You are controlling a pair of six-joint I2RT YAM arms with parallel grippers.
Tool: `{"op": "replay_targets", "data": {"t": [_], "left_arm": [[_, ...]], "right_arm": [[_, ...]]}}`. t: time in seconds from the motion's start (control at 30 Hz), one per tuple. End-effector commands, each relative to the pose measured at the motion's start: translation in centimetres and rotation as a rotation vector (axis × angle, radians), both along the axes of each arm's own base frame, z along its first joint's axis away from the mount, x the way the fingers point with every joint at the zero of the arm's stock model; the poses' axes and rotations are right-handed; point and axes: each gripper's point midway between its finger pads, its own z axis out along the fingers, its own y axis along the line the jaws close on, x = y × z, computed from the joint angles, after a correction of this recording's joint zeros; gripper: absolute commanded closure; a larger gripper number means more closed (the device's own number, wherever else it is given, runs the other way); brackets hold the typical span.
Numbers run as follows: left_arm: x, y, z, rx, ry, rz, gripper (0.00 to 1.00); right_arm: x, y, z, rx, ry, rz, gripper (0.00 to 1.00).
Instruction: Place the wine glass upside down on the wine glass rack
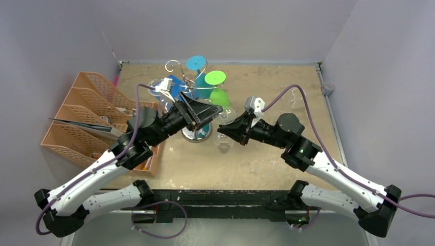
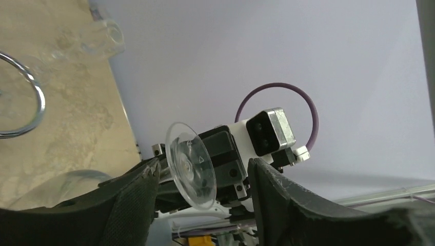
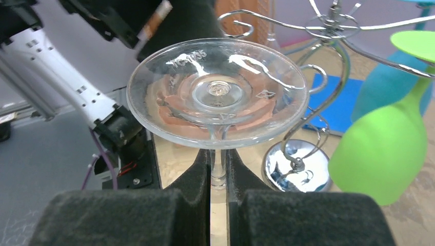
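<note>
From above, the wine glass rack (image 1: pixel 197 134) stands on its round shiny base near the middle of the table (image 1: pixel 267 164). A blue glass (image 1: pixel 196 63) and a green glass (image 1: pixel 215 78) hang from its curled arms, feet up. The clear wine glass (image 1: pixel 224 143) is just to the right of the rack's base, not on any arm. The right gripper (image 1: pixel 229 130) is at its stem. The left gripper (image 1: pixel 200 114) reaches in over the rack's base from the other side. At the left edge sits an orange file tray (image 1: pixel 84 87) with slanted slots. Flat grey sheets (image 1: pixel 77 123) lie in them; what else it holds cannot be made out.

In the left wrist view the two dark fingers (image 2: pixel 131 205) stand well apart with nothing between their pads. The wine glass's round foot shows edge-on beyond them, with the right gripper behind it. Another clear glass (image 2: pixel 100 38) stands upright at the table's far edge.

In the right wrist view the padded fingers (image 3: pixel 192 179) are pressed together on the thin stem of the wine glass. Its foot is turned towards the camera. The rack's mirrored base is just beside it to the right, and the green glass hangs bowl-down beyond. A blue mat (image 3: pixel 336 105) lies on the table behind the rack.
</note>
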Motion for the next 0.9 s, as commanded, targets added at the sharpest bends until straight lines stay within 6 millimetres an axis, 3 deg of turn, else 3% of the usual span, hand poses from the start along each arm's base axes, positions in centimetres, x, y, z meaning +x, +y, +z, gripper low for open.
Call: {"op": "replay_targets", "data": {"t": [0.0,0.17,0.3,0.47,0.6,0.87], "left_arm": [[0.7,3.7,2.4,0.076,-0.131,0.165,0.37],[0.8,5.5,2.0,0.179,-0.199,0.224,0.36],[0.2,7.0,3.4,0.277,-0.355,0.249,0.36],[-1.0,8.5,5.1,0.338,-0.487,0.248,0.36],[-0.8,9.5,5.0,0.372,-0.52,0.287,0.36],[-0.7,10.3,5.0,0.417,-0.542,0.316,0.36]], "right_arm": [[2.1,-0.8,3.4,0.079,-0.015,-0.135,1.0],[4.5,0.0,1.8,0.032,0.01,-0.206,1.0],[6.0,1.1,1.2,0.025,0.013,-0.233,1.0],[7.9,2.1,2.9,0.137,0.065,-0.296,1.0],[9.5,2.4,2.8,0.148,0.065,-0.354,1.0],[9.9,3.9,1.2,0.088,0.06,-0.31,1.0]]}}
